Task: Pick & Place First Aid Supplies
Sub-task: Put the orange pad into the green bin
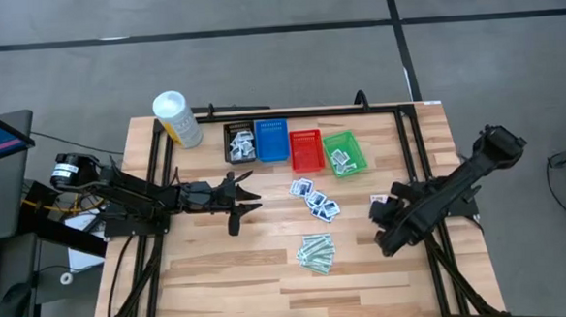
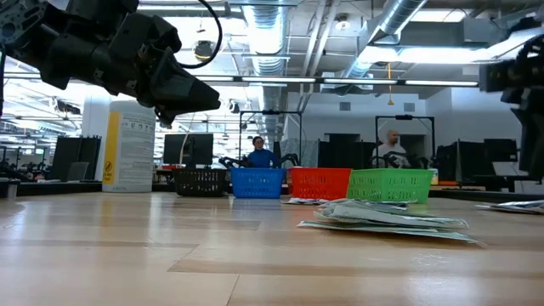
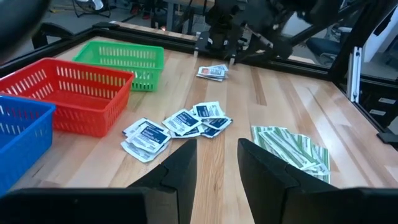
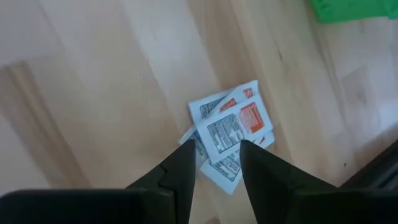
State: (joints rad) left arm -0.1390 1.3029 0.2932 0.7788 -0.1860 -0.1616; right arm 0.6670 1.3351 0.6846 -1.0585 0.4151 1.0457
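Note:
White packets with red print [image 4: 231, 129] lie in a small stack on the wooden table at its right side, also seen in the high view [image 1: 377, 204]. My right gripper [image 4: 214, 163] points steeply down over them, open, with the stack showing in the gap between its fingers. White packets with blue print [image 1: 314, 198] lie flat at the table's middle, and pale-green strips [image 1: 317, 252] lie in a pile nearer the front. My left gripper [image 3: 217, 167] hovers open left of the blue-print packets [image 3: 180, 123], holding nothing.
Black [image 1: 239, 141], blue [image 1: 271, 140], red [image 1: 306, 149] and green [image 1: 343, 152] baskets stand in a row at the far edge; the black and green ones hold packets. A white tub [image 1: 176, 118] stands at the far left. Bare wood lies along the near edge.

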